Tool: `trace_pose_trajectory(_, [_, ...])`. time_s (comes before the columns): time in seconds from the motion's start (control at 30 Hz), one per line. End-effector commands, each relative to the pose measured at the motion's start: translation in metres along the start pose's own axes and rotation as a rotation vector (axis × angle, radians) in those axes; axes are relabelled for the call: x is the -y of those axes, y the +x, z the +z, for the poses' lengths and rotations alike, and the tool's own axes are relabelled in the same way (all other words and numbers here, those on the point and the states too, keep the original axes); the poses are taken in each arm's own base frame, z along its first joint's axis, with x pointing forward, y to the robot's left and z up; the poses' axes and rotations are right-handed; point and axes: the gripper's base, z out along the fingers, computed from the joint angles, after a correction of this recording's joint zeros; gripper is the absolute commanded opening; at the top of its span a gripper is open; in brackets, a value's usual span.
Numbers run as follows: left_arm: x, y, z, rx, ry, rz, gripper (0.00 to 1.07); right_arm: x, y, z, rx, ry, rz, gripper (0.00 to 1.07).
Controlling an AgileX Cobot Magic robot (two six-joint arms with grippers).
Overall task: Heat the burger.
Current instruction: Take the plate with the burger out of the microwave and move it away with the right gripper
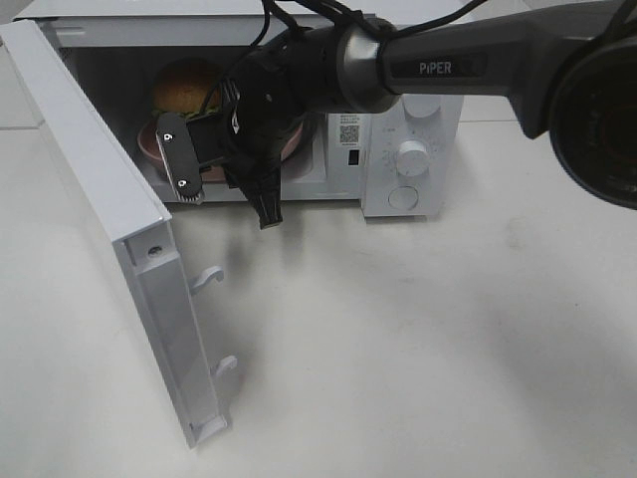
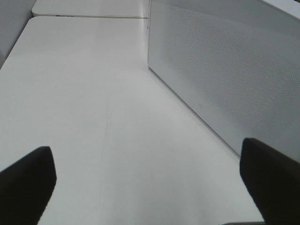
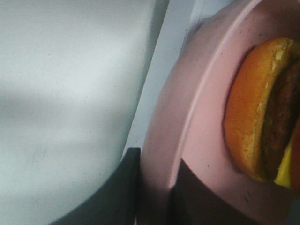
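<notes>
The burger [image 1: 184, 88], with its golden bun, sits on a pink plate [image 1: 145, 147] inside the open microwave [image 1: 410, 110]. My right gripper [image 1: 184, 164] reaches across into the oven's opening. In the right wrist view the burger [image 3: 262, 112] lies on the plate [image 3: 197, 117], and my right gripper [image 3: 157, 183] is shut on the plate's rim, one dark finger [image 3: 117, 192] beneath and one above. My left gripper [image 2: 150, 183] hangs open over bare table, nothing between its fingers. It does not show in the high view.
The microwave door [image 1: 109, 189] swings out wide to the left, its latch hooks pointing right. Its perforated panel [image 2: 225, 70] stands close beside my left gripper. Control knobs [image 1: 410, 156] are on the oven's right side. White table [image 1: 418, 339] lies in front.
</notes>
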Motion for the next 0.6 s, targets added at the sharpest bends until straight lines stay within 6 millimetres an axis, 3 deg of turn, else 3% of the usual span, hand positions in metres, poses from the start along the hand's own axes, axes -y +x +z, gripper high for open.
trace_pose_trajectory(0.03, [0.0,0.0,0.0,0.017,0.001,0.0,1.0,0.003,-0.003,-0.013,0.033,0.061,-0.041,0.0])
trace_pose_trajectory(0.23, [0.0,0.0,0.0,0.017,0.001,0.0,1.0,0.0,-0.002,-0.025,0.083,0.149,-0.101,0.0])
trace_pose_trajectory(0.6, [0.0,0.0,0.0,0.017,0.001,0.0,1.0,0.002,0.012,-0.036,0.103,0.163,-0.118,0.0])
